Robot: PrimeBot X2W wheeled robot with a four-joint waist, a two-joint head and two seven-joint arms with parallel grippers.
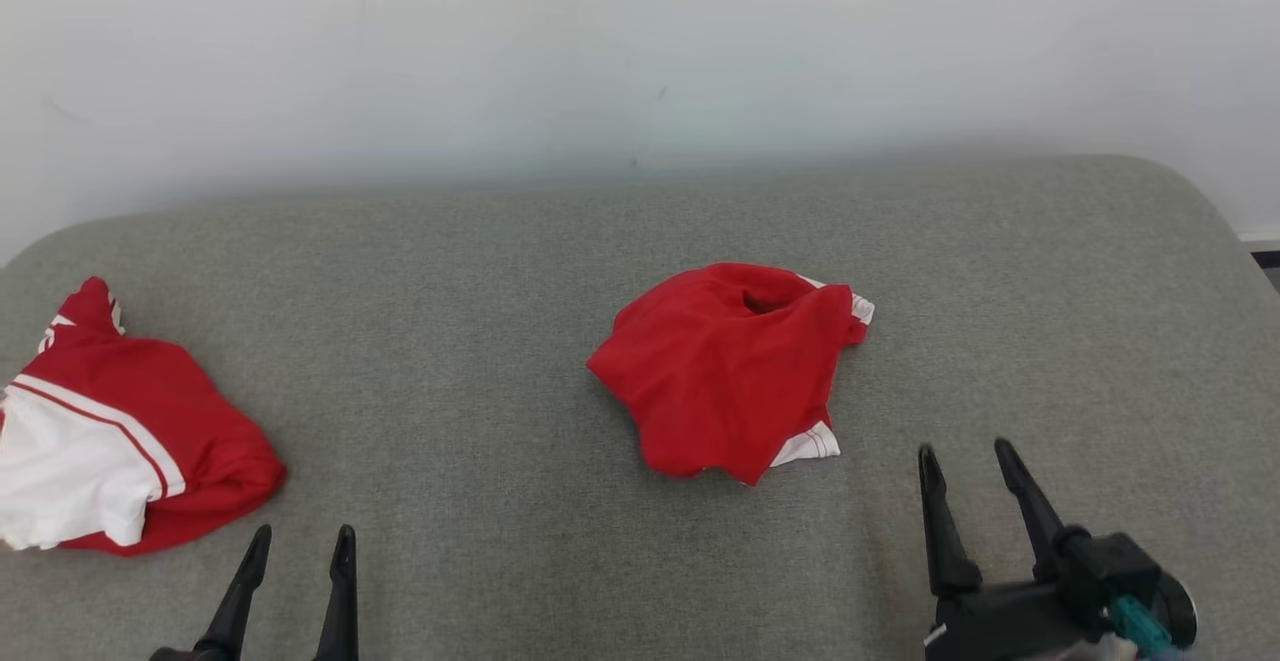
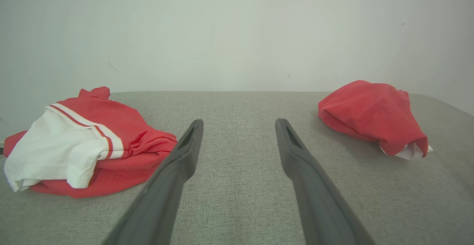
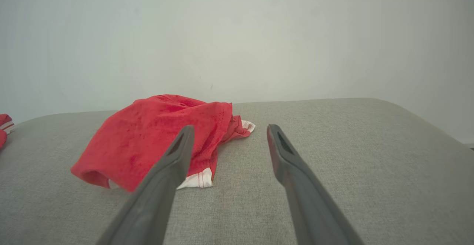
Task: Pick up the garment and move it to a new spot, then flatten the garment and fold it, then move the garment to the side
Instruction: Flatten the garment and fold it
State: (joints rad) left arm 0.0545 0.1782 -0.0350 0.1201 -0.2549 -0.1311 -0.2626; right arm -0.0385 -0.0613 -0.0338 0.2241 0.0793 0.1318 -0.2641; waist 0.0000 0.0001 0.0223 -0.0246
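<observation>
The red and white garment [image 1: 110, 441] runs off the head view's left edge, and the left pincer [image 1: 304, 536] is cut by the bottom edge below its fingers. The crumpled red garment [image 1: 725, 371] hides its own shape in folds

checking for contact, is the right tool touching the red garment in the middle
Apart. The head view shows bare grey surface between the right tool and the crumpled red garment.

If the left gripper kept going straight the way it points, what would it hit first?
Nothing close: the left gripper points along the grey surface, between the red-and-white garment and the red garment. Probably the white wall first, though its height above the surface is unclear.
</observation>
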